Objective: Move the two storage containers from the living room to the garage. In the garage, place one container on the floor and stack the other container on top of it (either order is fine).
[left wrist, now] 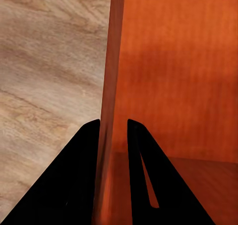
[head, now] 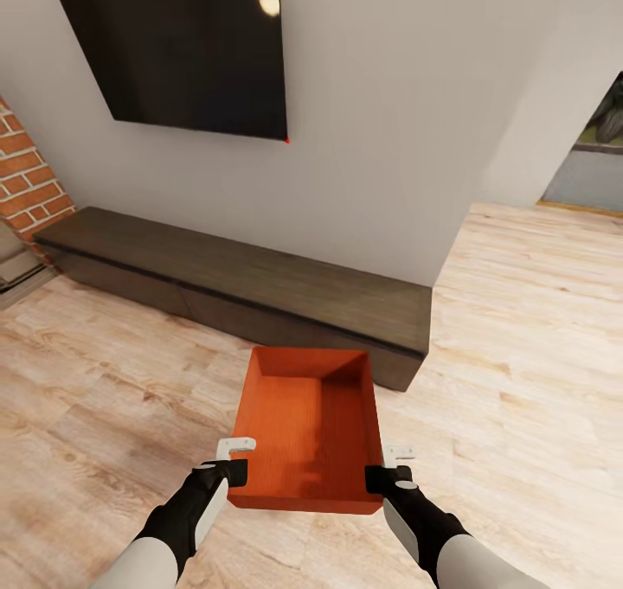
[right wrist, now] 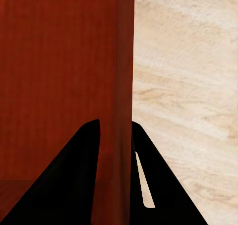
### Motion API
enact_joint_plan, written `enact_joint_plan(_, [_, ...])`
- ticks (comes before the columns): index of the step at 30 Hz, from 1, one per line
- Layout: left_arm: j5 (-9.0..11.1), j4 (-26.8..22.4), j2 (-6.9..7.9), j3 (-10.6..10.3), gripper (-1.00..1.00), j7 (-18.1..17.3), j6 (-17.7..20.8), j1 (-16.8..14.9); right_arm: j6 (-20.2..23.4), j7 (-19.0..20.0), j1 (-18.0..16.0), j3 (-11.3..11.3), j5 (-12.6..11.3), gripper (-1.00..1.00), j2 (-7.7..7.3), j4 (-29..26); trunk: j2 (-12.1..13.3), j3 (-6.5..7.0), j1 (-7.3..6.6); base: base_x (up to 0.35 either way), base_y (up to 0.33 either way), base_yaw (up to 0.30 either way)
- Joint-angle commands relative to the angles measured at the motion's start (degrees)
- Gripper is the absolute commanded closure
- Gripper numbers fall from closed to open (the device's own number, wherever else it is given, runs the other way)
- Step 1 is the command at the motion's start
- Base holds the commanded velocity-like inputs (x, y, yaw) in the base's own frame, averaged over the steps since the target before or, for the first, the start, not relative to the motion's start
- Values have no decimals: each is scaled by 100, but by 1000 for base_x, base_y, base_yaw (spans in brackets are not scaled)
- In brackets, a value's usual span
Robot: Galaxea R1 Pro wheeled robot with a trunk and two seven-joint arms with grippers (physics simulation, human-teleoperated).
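We are holding one orange-red storage container (head: 307, 429) out in front of us with both arms, above the light wood-plank floor (head: 104, 381) of the living room. The left gripper (head: 235, 461) is gripping the container's left wall near its near corner, and the right gripper (head: 387, 468) is gripping the right wall at the matching spot. In the left wrist view, the left gripper (left wrist: 113, 136) is showing its jaws clamped on the container (left wrist: 173, 76), one black finger (left wrist: 74, 175) outside the wall and the other inside the bin. In the right wrist view we are seeing the same: the right gripper (right wrist: 115, 136) has its jaws clamped on the container (right wrist: 59, 66), one finger (right wrist: 158, 180) outside over the planks and one inside.

The container is sitting level with its open top up and nothing inside it. Beyond it a long, low dark-wood cabinet (head: 260, 286) is running along the cream wall (head: 398, 122), under a black wall TV (head: 182, 44). A brick column (head: 26, 174) is standing at the left.
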Motion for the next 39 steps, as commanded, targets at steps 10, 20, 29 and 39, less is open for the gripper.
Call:
enact_joint_plan(10, [-101,-7,5,62,100,144,53,-1,30,-71,-2,-45,68,100,-24,-26,400,176,-220,0,0,0])
enact_joint_plan(20, [-101,-5,5,62,100,144,53,-1,30,-71,-2,-45,68,100,-24,-26,801,356,-440,0,0,0])
enact_joint_plan(29, [-101,-2,5,62,100,144,53,-1,30,-65,-2,-45,68,100,-20,-26,1162,517,-638,0,0,0])
enact_joint_plan(39, [-101,2,5,62,100,144,53,-1,39,-63,-2,-45,68,100,-24,-26,1563,697,-857,0,0,0])
